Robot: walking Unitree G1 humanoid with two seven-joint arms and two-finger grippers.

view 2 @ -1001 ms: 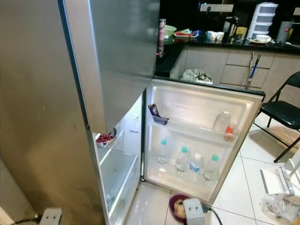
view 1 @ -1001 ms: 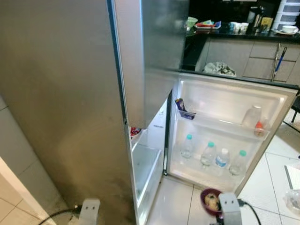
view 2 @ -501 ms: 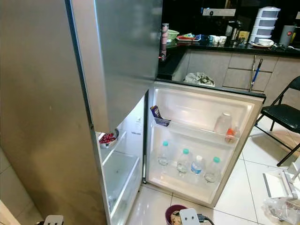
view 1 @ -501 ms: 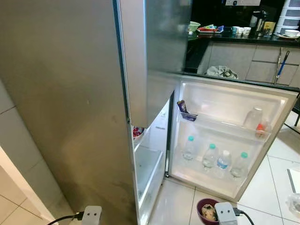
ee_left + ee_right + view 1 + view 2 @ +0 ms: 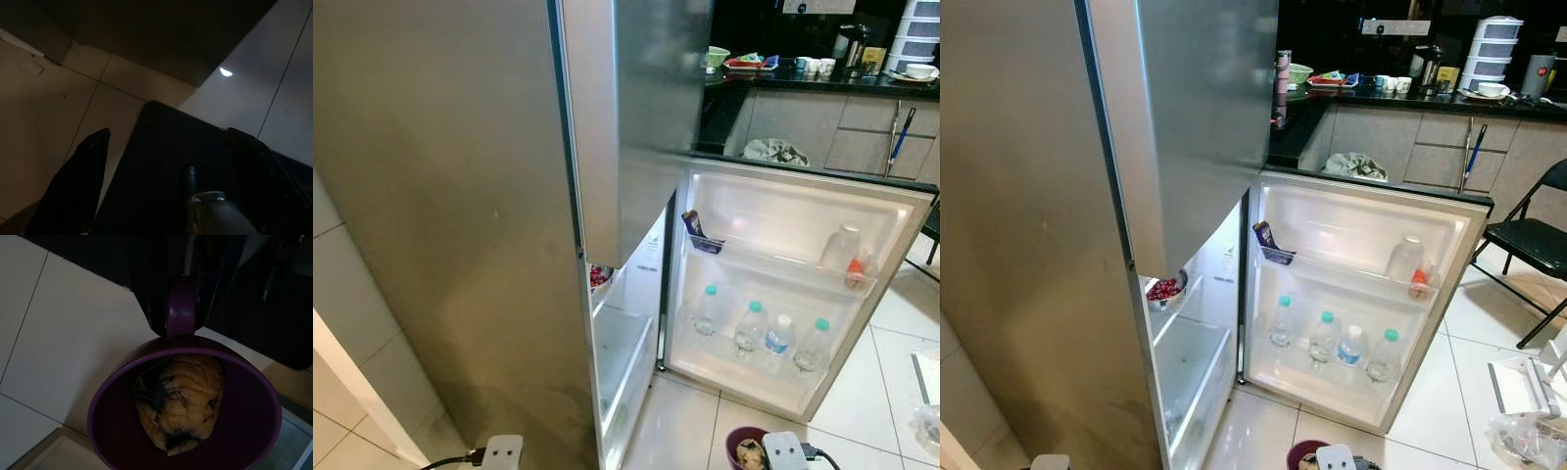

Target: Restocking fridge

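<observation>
Open fridge (image 5: 783, 284) ahead, right gripper (image 5: 182, 308) pinching purple mug (image 5: 183, 431) by handle, left gripper (image 5: 161, 171) spread.

Four water bottles (image 5: 706, 307) lined up along the lower door shelf. One clear jar (image 5: 840, 247) and one small orange-capped bottle (image 5: 855, 270) on the shelf above. One blue packet (image 5: 693, 226) beside them. One bowl of red fruit (image 5: 1165, 291) inside. One purple cup (image 5: 186, 421), one bun (image 5: 178, 401) in it.
</observation>
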